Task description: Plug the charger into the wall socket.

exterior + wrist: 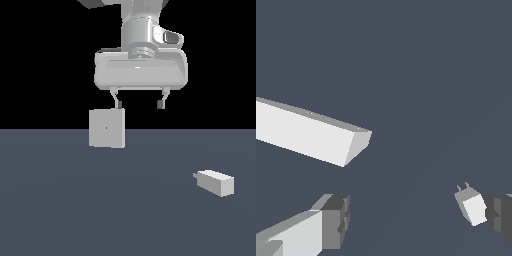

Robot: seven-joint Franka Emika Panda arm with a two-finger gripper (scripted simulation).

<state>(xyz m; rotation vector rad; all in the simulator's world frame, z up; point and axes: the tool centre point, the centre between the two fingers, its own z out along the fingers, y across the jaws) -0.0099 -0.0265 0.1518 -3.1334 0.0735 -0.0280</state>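
Note:
The charger [216, 182] is a small light-grey block lying on the dark floor at the exterior view's right, its short stub facing the exterior view's left. In the wrist view the charger [471, 206] shows small, with thin prongs, partly behind one fingertip [500, 216]. The wall socket [106, 128] is a flat upright square plate with a tiny centre mark, left of centre. From above, the wall socket [311, 135] looks like a long slab. My gripper [139, 104] hangs open above the floor, high over both, with nothing between its fingers. Its left finger hangs just above the plate's top edge.
The dark blue-grey floor [75, 210] spreads across the lower half of the exterior view, under a black background. The arm's white hand body [141, 70] fills the top centre.

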